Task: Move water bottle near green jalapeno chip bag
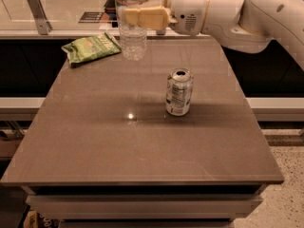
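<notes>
- Setting: a break area or kitchenette, probably in an office.
- Evidence: pale counter (61, 13) behind a brown tabletop (142, 146); speckled floor (285, 198) at lower right.
- Snacks on the tabletop: green bag (90, 48), can (179, 92).
- Robot hand (132, 16) at top centre, clamped round a bottle (133, 39).
</notes>
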